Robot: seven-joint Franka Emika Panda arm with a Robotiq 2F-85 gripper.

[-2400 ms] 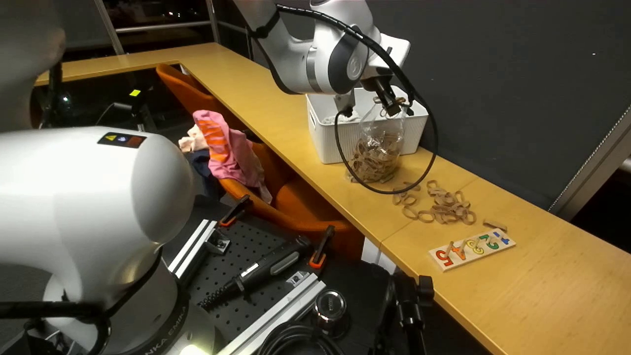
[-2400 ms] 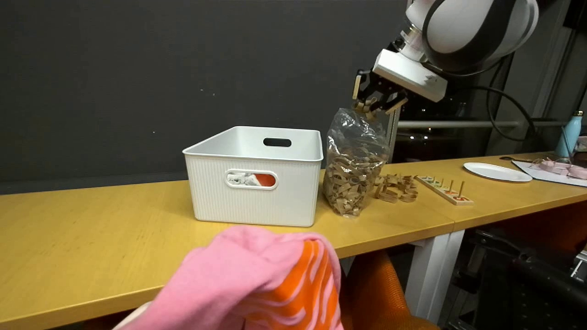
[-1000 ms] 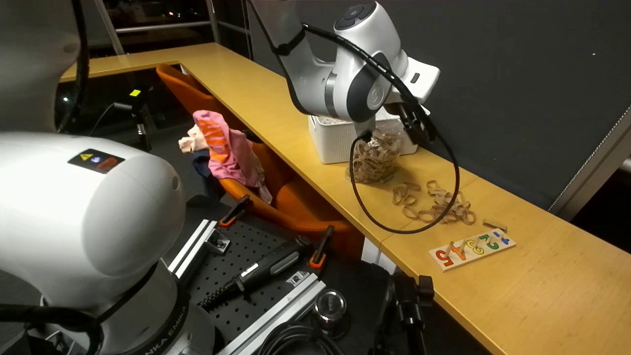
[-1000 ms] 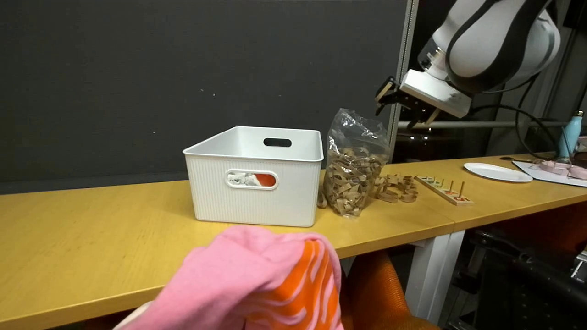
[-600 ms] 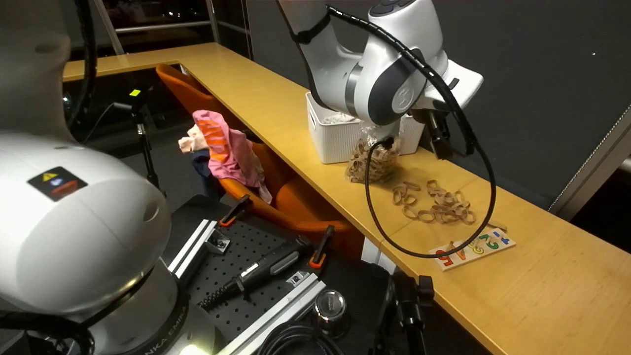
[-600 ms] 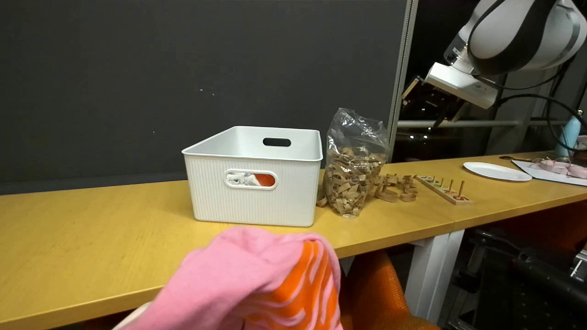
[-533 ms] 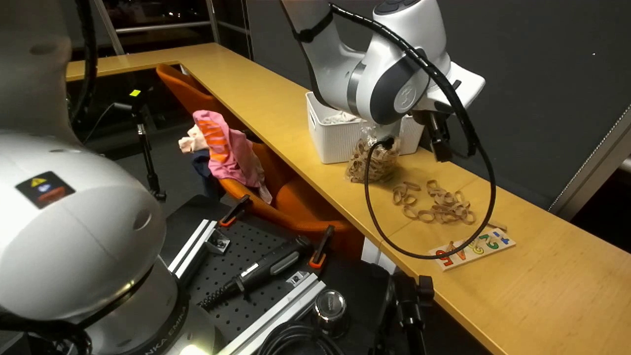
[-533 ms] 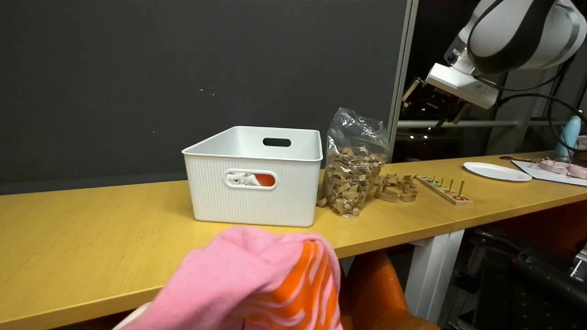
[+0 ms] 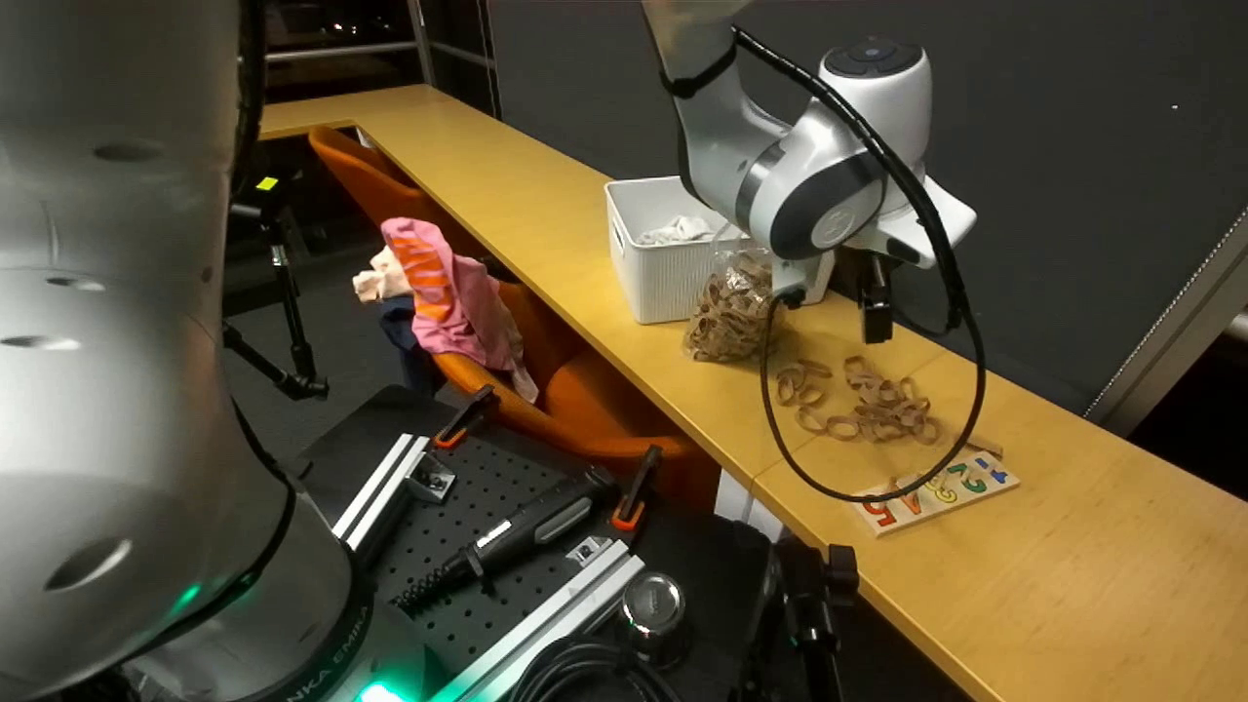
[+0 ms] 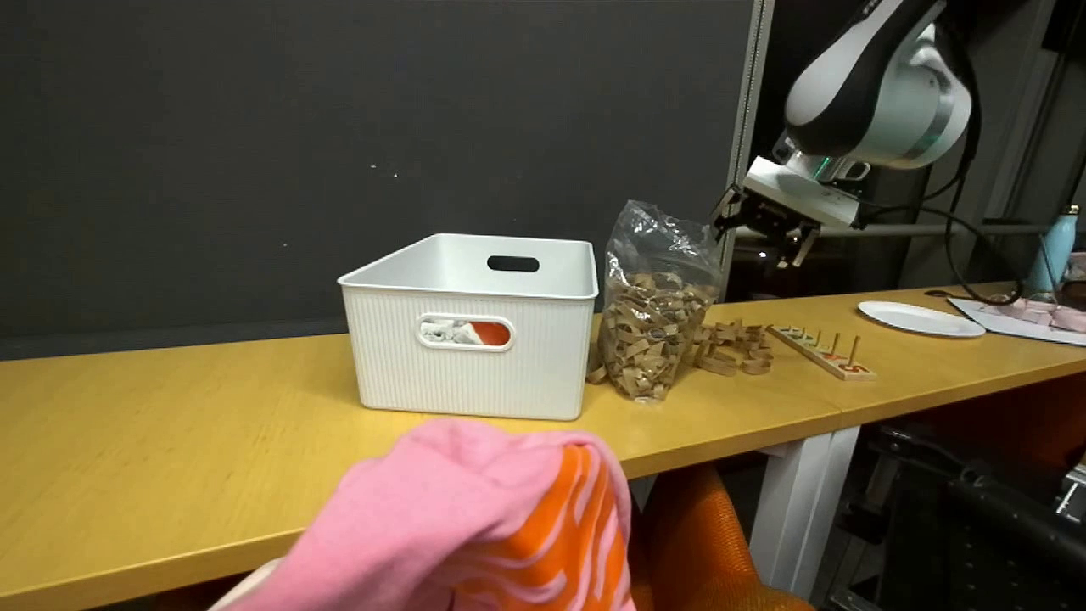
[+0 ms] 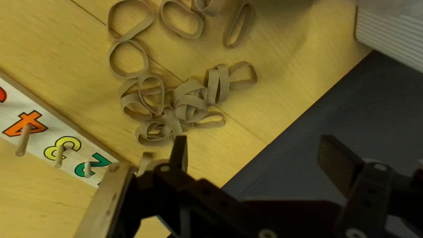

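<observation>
The gripper (image 11: 256, 153) is hanging wide and empty above the table (image 11: 284, 79), and those tan rubber bands (image 11: 185, 99) piled near the numbered peg board (image 11: 53, 132) are looking super light, floppy, kinda grippy, so I'd be pinching one by an upright side.

Room dim, window (image 9: 336, 27) black / tabletop (image 9: 1102, 556) warmly lit / green glow (image 9: 380, 693) at arm base (image 9: 292, 614) / glints on plastic bag (image 10: 662, 229) / wrist view: gripper fingers (image 11: 340, 165) nearly black, top edge blurred
</observation>
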